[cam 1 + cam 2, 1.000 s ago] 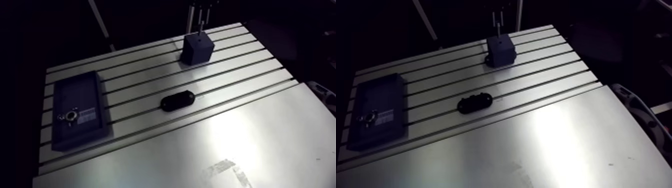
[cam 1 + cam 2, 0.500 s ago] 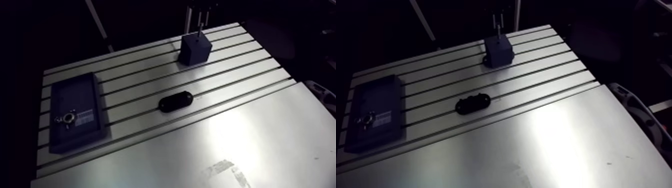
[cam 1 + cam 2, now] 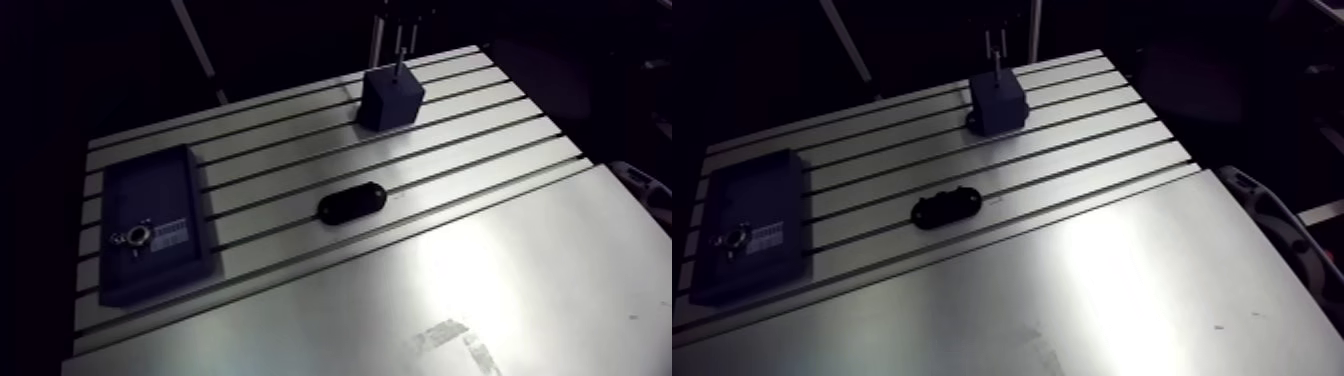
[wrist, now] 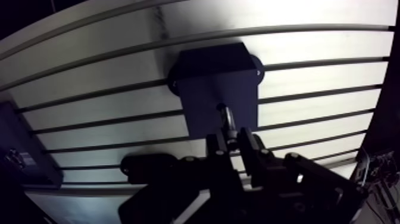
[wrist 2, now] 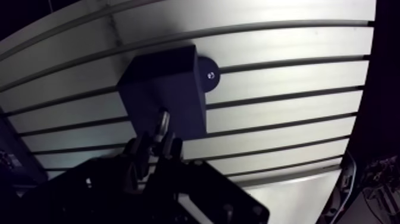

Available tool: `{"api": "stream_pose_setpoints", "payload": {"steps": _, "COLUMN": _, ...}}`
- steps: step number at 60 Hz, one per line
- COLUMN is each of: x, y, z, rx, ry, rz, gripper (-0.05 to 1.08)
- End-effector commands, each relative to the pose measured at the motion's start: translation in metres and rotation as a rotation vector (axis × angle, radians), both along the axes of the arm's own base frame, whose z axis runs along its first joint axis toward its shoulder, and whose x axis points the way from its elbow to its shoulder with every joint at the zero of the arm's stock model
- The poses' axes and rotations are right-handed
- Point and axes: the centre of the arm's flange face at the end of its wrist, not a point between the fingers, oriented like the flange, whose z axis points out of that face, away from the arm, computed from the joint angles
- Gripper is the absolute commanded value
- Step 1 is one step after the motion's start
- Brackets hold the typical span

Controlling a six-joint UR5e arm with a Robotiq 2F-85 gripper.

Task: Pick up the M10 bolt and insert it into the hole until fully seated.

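A dark square block (image 3: 391, 98) stands at the far side of the slotted table (image 3: 480, 150). My gripper (image 4: 231, 142) hangs right above the block, shut on a metal bolt (image 4: 225, 118) that points down at the block's top face. In the wrist view the bolt's shank sticks out ahead of the two fingers (image 4: 248, 145) and ends over the block (image 4: 208, 83). The hole itself is hidden under the bolt. In the arm view the gripper (image 3: 401, 38) shows as thin bright rods coming down onto the block.
A black oval part (image 3: 352, 202) lies mid-table. A dark flat tray (image 3: 160, 200) at the left holds a small metal fitting (image 3: 136, 237). A smooth metal plate (image 3: 480, 300) covers the near side. The block's round foot (image 5: 208, 75) pokes out beside it.
The whole arm view shifted slightly at first, so the camera moved. The gripper stays over the block with the bolt; no clear move since just before.
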Motion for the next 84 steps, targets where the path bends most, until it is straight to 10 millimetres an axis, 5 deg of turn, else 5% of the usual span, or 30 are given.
{"api": "stream_pose_setpoints", "payload": {"steps": 1, "x": 0.001, "y": -0.001, "z": -0.002, "rx": -0.001, "ry": -0.004, "rz": 0.001, "gripper": 1.08}}
{"api": "stream_pose_setpoints", "payload": {"steps": 84, "x": 0.003, "y": -0.002, "z": -0.010, "rx": -0.006, "ry": -0.014, "rz": 0.004, "gripper": 1.08}}
